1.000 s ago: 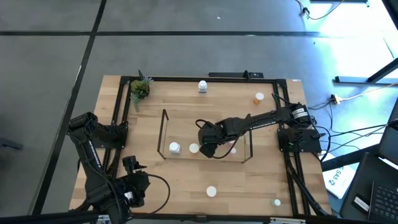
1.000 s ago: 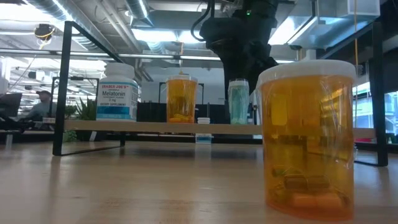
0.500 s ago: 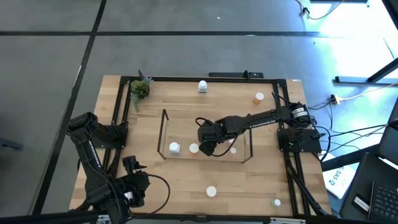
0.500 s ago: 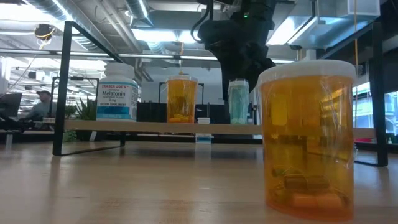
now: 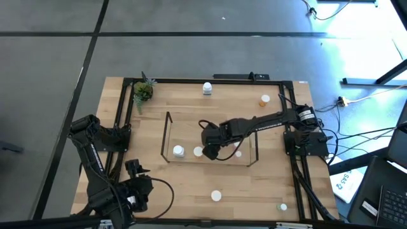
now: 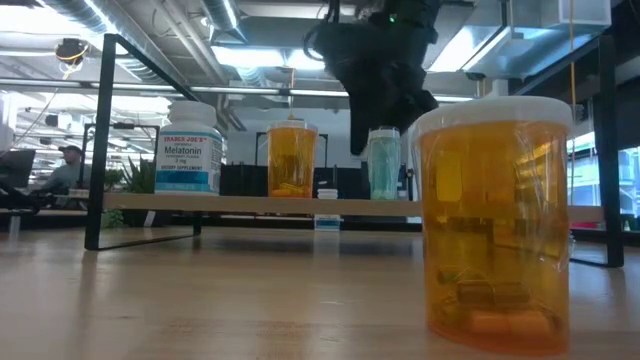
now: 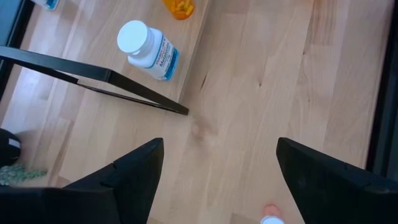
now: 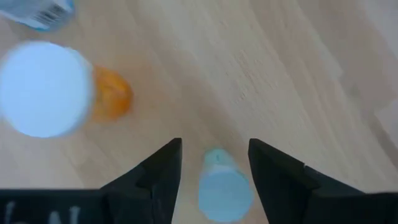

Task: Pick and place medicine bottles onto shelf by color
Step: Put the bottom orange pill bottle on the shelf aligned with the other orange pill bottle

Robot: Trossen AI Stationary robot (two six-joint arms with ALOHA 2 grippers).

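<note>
You have five bottles standing on the shelf (image 6: 250,203): the Melatonin bottle (image 6: 188,147) at the left, a second bottle (image 6: 291,158) just right of it, a third bottle (image 6: 383,163) further right, two more past it. The right gripper (image 8: 213,163) hangs over that third one. Another bottle (image 6: 492,220) stands on the table (image 6: 200,300) before the shelf. The plant (image 5: 142,91) sits at the far left corner.

An open-plan office: ceiling ducts (image 6: 90,75), strip lights (image 6: 245,57), seated person (image 6: 68,165)
</note>
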